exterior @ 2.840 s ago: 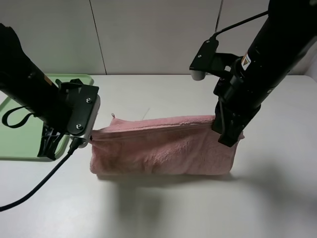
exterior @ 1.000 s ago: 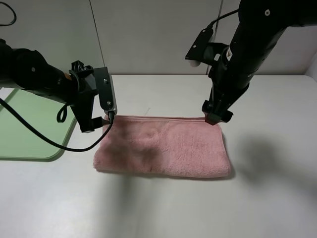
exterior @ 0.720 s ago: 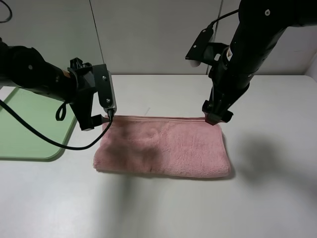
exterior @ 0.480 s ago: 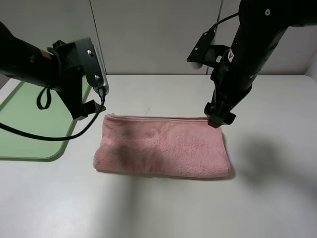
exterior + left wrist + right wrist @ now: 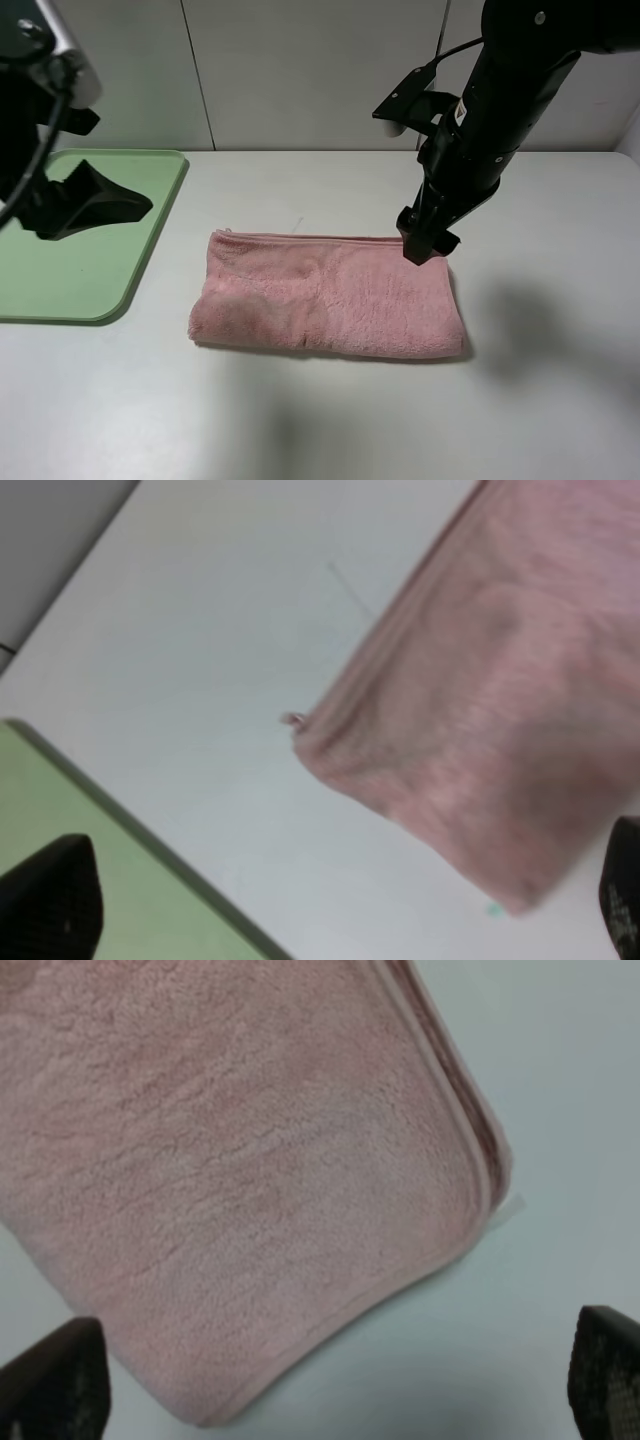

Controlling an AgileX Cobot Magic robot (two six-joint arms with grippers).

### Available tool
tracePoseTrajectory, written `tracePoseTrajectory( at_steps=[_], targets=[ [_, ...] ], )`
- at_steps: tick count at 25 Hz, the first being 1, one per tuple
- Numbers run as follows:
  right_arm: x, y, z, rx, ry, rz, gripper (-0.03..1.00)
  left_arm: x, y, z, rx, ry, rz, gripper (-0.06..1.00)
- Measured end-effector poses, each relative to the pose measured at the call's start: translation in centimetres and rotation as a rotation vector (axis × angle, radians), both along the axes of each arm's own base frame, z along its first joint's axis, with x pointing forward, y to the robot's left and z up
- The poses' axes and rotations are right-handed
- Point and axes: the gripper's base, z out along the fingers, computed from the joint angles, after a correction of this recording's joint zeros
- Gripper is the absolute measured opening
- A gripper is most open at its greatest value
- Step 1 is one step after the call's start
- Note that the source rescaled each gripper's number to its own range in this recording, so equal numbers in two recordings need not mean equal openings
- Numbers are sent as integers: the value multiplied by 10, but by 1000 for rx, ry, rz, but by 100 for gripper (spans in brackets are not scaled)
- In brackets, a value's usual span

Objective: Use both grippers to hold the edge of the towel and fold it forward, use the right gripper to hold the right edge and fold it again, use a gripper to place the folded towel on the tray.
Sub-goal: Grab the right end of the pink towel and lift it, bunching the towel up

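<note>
First fold done: towel [image 5: 330, 300] let go, doubled flat on desk [image 5: 330, 420]. Left gripper [image 5: 90, 203] withdrawn over tray [image 5: 60, 290]; right gripper [image 5: 422, 238] at far right corner. Both sets of fingers released; second fold next.

Both jaws gape wide: the left gripper [image 5: 100, 205] hangs high at nine o'clock, while the right gripper [image 5: 420, 240] points steeply down from one o'clock.

bright, even light; soft grey shadows lie on the table [image 5: 520, 310] at right and lower centre of the high view. the left wrist view is blurred.
</note>
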Motion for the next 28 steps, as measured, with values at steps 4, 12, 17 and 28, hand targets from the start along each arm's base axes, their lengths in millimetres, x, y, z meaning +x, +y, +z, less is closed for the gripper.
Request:
tracePoseTrajectory(
  at_steps=[4,12,17,28],
  targets=[
    [0,0,0,4,1,-2,100,-34,14,18,-69,18,57,100],
    [-1,2,0,21,12,-11,100,-105,43,23,-198,47,162,100],
    [-2,4,0,48,19,-22,100,-139,58,14,-300,28,228,100],
    [-2,6,0,79,24,-35,100,-180,79,-17,-427,16,349,100]
  ],
)
